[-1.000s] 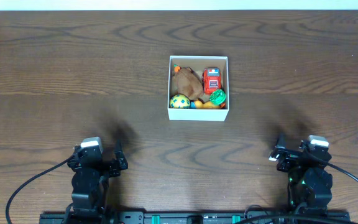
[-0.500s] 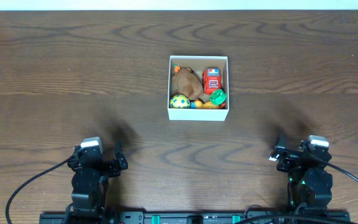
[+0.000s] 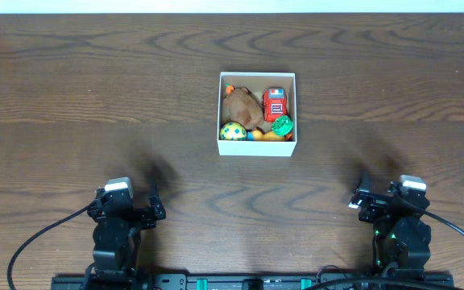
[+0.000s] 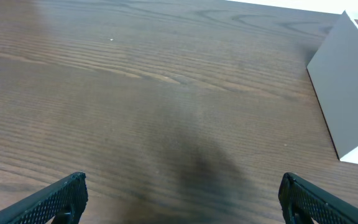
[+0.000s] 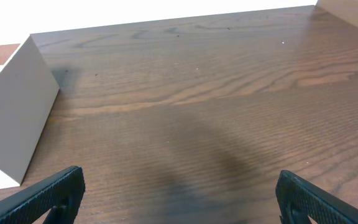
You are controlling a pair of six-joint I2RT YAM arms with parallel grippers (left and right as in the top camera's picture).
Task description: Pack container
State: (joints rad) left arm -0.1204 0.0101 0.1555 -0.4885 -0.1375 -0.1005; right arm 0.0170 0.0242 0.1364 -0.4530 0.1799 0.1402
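Dark wood-grain bench [image 3: 71,80] fills the overhead view. The container [image 3: 257,148], a white cardboard box, sits well ahead of both arms, forward and to the right of the left end effector [image 3: 126,211] and forward and to the left of the right end effector [image 3: 391,208]. Inside lie a brown soft toy [image 3: 242,106], a red car [image 3: 275,102], a spotted ball [image 3: 232,131] and a green piece [image 3: 283,125]. No toy shows loose on the bench, so the packing looks finished or close to it.

From the left wrist, the two fingers [image 4: 61,196] stand wide apart with nothing between them. A white outer wall of the box rises ahead at the far right.

From the right wrist, the fingers [image 5: 55,193] are likewise spread and empty, with the box wall ahead at the far left.

I judge the box to be light and its thin walls to flex, and it would probably slide on this smooth wood. A pinch over one wall near a corner, where the card is stiffest, seems the best hold, and the box should be kept level because the toys lie loose.
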